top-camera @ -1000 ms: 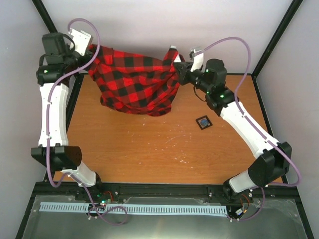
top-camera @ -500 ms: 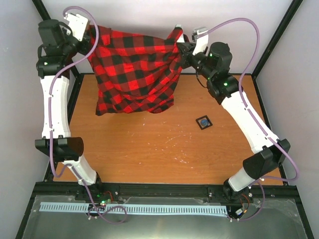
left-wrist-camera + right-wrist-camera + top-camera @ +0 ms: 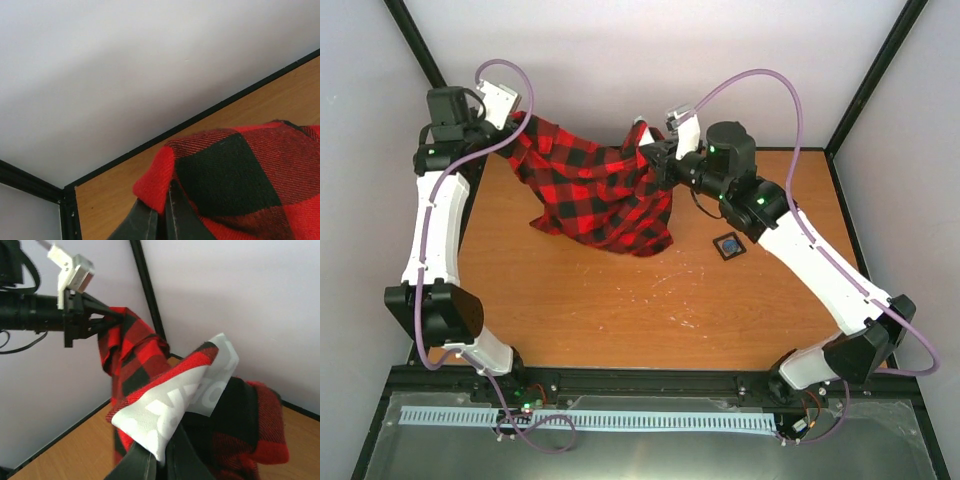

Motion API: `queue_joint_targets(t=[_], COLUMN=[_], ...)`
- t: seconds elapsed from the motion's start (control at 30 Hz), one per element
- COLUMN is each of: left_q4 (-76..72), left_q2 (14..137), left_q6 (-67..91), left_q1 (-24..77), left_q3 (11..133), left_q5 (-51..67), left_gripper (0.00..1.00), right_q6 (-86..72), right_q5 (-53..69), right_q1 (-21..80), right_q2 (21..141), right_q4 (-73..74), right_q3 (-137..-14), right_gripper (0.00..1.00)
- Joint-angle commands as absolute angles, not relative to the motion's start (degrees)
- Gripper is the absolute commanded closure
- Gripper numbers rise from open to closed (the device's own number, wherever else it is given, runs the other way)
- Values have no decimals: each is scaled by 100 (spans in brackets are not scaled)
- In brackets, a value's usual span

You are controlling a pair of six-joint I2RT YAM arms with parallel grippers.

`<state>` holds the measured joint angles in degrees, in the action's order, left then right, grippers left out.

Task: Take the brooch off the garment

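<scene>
The garment (image 3: pixel 595 190), a red-and-black checked shirt, hangs between my two grippers and sags over the back of the table. My left gripper (image 3: pixel 516 122) is shut on its far left corner; the left wrist view shows a red fold (image 3: pixel 155 185) pinched between the fingers (image 3: pixel 142 222). My right gripper (image 3: pixel 650 150) is shut on its right edge, where a white lettered patch (image 3: pixel 170 400) folds over the fingers (image 3: pixel 187 460). The brooch (image 3: pixel 728 246), a small dark square with a blue centre, lies on the table to the right of the garment, apart from it.
The wooden table (image 3: pixel 620 300) is ringed by a black frame with grey walls close behind. The left arm's gripper (image 3: pixel 107 317) shows in the right wrist view, holding the far corner. A black corner post (image 3: pixel 147 290) stands behind the shirt.
Both grippers rose and spread the garment wide, then came down and closer together. The garment now sags slack over the table. The brooch has not moved.
</scene>
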<state>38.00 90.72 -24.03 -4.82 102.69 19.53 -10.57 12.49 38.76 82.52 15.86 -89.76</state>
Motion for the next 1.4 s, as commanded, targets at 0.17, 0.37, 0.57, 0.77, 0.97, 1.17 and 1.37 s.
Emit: queue_joint_targets(t=[0.17,0.37,0.57,0.77,0.97,1.17,1.37], left_q4=[2868,2799,3141,4126,3669,3330,2921], left_q2=[9707,9653,8235,7449,7744,8528,8963], left_q6=[-2644,-3736,-5619,-6645,-6340,-5956,-5763], left_q1=[-492,-455,170,1520,2638,2931,2936], left_q3=[9891,8796,7211,5594,4477,4568,4485], left_q5=[2168,2684,2874,2533,2007,2020,1747], left_gripper=[41,7,0,7,20,28,41], right_q6=[-1753,-1712,-1945,-2107,-2082,-2129,-2176], right_q5=[1133,810,717,648,569,570,656], right_q1=[3017,2906,2659,2412,2391,2360,2291], right_q2=[9491,10632,11412,12033,12142,12031,11883], right_q4=[2361,2362,2163,2310,2298,2142,1969], right_q3=[-9395,-9166,-9371,-9923,-9888,-9662,-9440], right_gripper=[97,97,97,97,97,97,97])
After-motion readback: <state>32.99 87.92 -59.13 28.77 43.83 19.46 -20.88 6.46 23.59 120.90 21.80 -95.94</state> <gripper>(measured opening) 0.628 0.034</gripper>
